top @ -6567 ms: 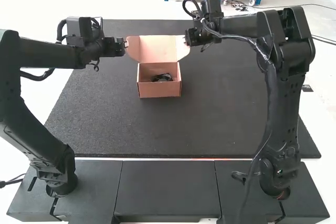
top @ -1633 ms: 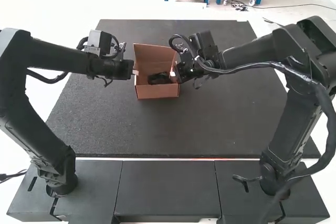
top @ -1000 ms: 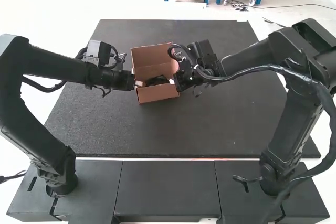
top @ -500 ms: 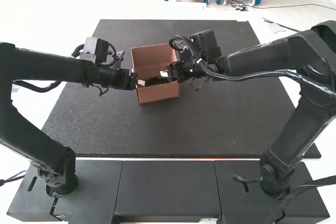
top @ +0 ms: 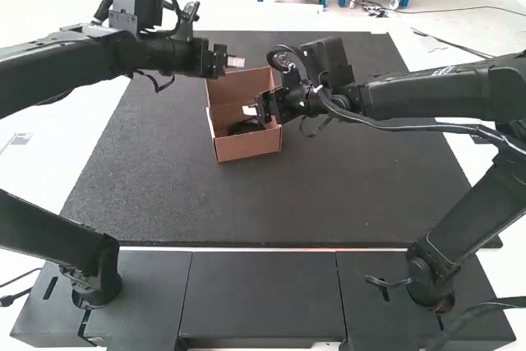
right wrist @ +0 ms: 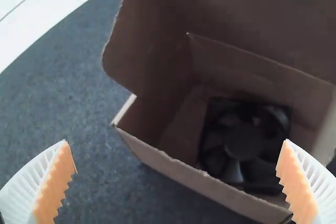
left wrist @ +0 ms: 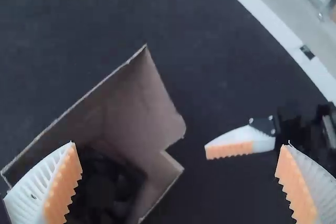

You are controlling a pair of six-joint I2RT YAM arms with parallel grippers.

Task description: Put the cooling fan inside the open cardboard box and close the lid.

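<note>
Black cooling fan (right wrist: 244,148) lying flat inside brown cardboard box (top: 246,144), lid flap (top: 240,88) raised, open

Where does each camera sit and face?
High view: above, behind the arms, facing down over the mat; both arms, left gripper and right gripper by the cardboard box.
Left wrist view: on the left wrist, looking down at the box; own open fingers.
Right wrist view: on the right wrist, looking into the box at the cooling fan; own open fingers.
All views share the box.
</note>
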